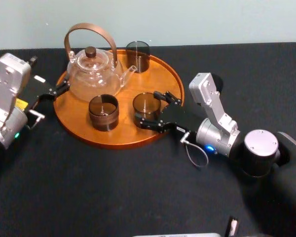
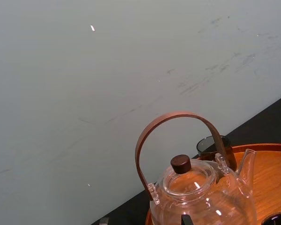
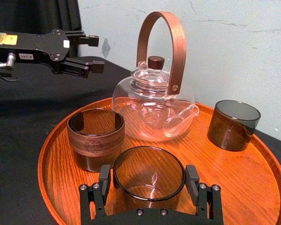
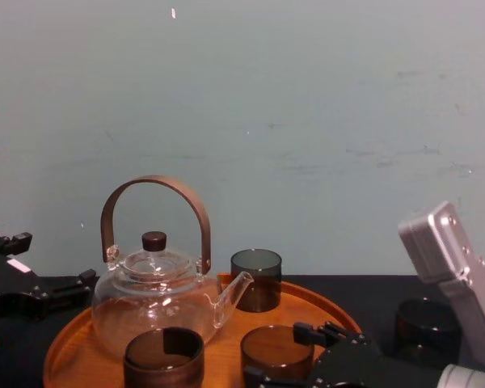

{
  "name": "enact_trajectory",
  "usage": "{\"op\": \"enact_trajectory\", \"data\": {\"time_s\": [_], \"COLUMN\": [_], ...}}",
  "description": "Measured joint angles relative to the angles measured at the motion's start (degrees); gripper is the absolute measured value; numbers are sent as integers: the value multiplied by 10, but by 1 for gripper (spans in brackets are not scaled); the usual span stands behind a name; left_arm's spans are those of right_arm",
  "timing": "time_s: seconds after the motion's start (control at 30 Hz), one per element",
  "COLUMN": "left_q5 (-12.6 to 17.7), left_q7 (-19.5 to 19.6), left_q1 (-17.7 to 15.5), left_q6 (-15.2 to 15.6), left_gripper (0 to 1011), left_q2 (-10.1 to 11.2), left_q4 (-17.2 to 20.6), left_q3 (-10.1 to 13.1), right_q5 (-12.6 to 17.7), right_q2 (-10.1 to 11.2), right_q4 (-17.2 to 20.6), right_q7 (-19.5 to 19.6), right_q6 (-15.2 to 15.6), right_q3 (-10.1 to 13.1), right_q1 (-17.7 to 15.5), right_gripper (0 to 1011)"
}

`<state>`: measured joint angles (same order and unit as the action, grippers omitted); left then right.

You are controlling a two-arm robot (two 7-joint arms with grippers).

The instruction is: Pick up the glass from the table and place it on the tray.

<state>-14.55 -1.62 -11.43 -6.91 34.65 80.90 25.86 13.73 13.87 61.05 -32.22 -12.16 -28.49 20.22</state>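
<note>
currently the glass stands upright on the tray, in its front right part, mouth up and long axis vertical, with no lean showing in either the head view or the right wrist view. the right gripper reaches in over the tray's right rim from the table and is open around the glass, one finger on each side of its wall. in the right wrist view the two fingers flank the glass at mid-height, and the gripper's black body hides the foot of the glass, so its contact with the wood cannot be seen there. the chest view cuts the glass off at the lower edge.

just left of it on the tray stands a ribbed brown cup, close but apart. a clear teapot with a bent wooden handle sits behind them, its spout pointing right toward a dark smoky cup at the far rim. in the left wrist view the teapot is cut off below, and the smoky cup is partly hidden behind the handle.

the left gripper hovers just beside the tray's left rim, near the teapot, its fingers spread apart with nothing between them; the right wrist view shows the gap clearly.
</note>
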Motion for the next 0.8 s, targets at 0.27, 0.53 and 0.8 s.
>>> {"op": "enact_trajectory", "data": {"time_s": [0.27, 0.53, 0.8], "left_q5": [0, 0, 0], "left_q7": [0, 0, 0], "left_q1": [0, 0, 0], "left_q6": [0, 0, 0], "left_gripper": [1001, 1002, 1001], "left_q2": [0, 0, 0], "left_q4": [0, 0, 0], "left_q3": [0, 0, 0], "right_q5": [8, 14, 13], "right_q2": [12, 28, 51], "right_q4": [28, 62, 117], "right_q7": [0, 6, 29], "right_q6": [13, 23, 37], "right_q3": [4, 8, 17], "right_q1": [-16, -41, -84], "right_gripper": [1002, 1002, 1002]}}
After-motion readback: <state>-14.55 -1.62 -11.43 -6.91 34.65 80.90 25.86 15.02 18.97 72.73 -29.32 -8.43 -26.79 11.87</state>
